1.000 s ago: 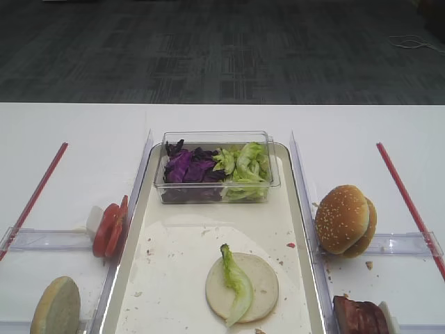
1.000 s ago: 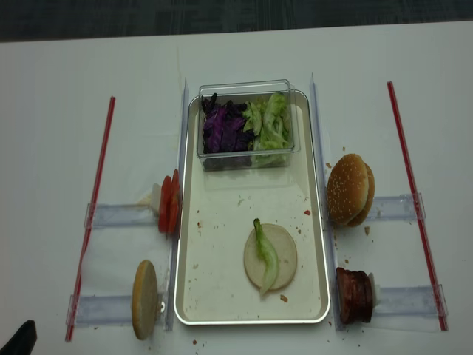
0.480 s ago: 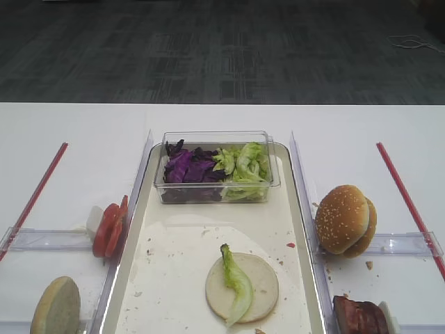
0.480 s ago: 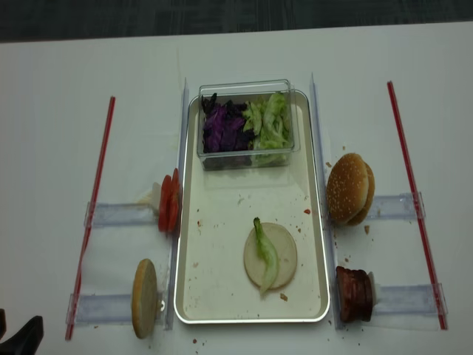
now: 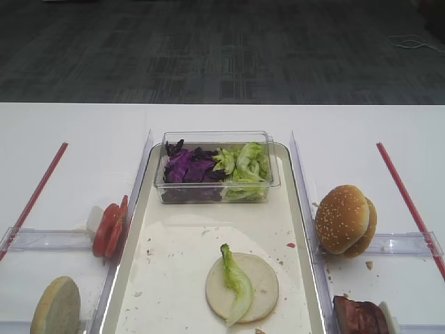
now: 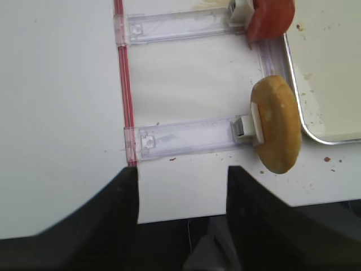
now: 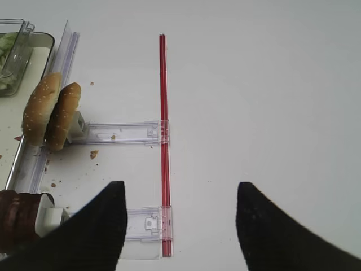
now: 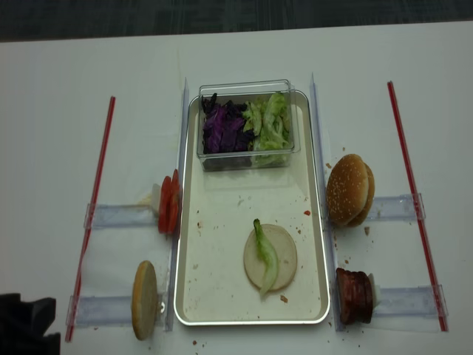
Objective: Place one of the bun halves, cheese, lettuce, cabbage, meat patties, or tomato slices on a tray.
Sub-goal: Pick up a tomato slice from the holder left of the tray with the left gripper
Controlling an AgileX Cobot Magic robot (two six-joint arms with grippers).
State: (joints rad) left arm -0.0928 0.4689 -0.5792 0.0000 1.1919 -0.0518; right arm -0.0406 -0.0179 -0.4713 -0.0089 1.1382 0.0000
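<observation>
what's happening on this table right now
A burger is being put together on the tray. A flat bun half already lies there with a strip of lettuce across it. Neither gripper holds anything: the left gripper hangs open near the table edge, close to the upright bun half in its holder, and the right gripper hangs open over the bare table beside the sesame buns. The tomato slices and meat patties wait in their racks.

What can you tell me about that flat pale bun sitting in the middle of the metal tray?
The bun half is a flat, pale cream disc lying on the tray liner, toward its near end. A crinkly strip of light-green lettuce lies across its left part, overhanging its far and near edges. Crumbs dot the liner around it. Nothing else touches it, and no hand is near.
</observation>
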